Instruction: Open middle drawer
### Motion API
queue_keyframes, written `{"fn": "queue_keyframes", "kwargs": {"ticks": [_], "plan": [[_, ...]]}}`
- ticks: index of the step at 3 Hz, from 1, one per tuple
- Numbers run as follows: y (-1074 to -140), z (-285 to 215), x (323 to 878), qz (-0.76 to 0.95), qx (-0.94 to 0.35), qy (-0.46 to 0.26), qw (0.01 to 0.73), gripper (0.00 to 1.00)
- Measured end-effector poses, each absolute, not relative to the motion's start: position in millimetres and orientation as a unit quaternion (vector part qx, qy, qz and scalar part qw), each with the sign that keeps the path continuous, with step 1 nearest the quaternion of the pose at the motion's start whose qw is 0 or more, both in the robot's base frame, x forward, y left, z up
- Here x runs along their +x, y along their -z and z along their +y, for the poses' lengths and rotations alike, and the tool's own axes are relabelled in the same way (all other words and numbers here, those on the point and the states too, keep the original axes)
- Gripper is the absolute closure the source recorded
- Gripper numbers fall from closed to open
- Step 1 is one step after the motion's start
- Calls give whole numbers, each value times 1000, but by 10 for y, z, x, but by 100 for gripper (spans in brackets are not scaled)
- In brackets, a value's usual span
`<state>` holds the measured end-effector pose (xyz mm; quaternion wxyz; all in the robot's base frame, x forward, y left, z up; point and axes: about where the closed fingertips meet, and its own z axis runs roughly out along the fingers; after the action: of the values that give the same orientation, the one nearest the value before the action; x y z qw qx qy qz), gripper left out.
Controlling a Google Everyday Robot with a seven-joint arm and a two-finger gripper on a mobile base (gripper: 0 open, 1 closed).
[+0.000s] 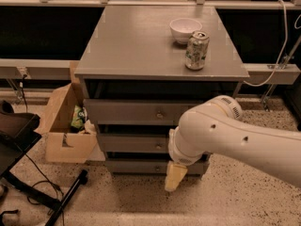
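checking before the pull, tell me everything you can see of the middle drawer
The middle drawer is a wide, shallow grey front, flat, second of three, and looks shut, level with its neighbours. Its small round knob shows just left of the white arm, which covers the rest. The gripper hangs lower, before the bottom drawer, apart from the knob.

Pretty dim, warm light from above: soft sheen on the flat grey tabletop point(141, 41), dark shadow right under it. The pale yellowish tool point(175, 177) hangs low, below its front edge.

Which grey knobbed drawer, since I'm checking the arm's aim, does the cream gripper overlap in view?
The lowest flat-fronted grey drawer; the cream gripper hangs across its front, below the middle drawer.
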<state>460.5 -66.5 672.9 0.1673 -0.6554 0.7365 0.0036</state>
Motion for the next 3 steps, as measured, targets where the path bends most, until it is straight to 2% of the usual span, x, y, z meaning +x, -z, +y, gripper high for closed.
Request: {"fn": "queue_keyframes", "kwargs": {"ticks": [1, 3], "plan": [[-6282, -517, 4723, 739, -656, 2, 151, 0], [-6143, -503, 4775, 740, -659, 14, 132, 0]]}}
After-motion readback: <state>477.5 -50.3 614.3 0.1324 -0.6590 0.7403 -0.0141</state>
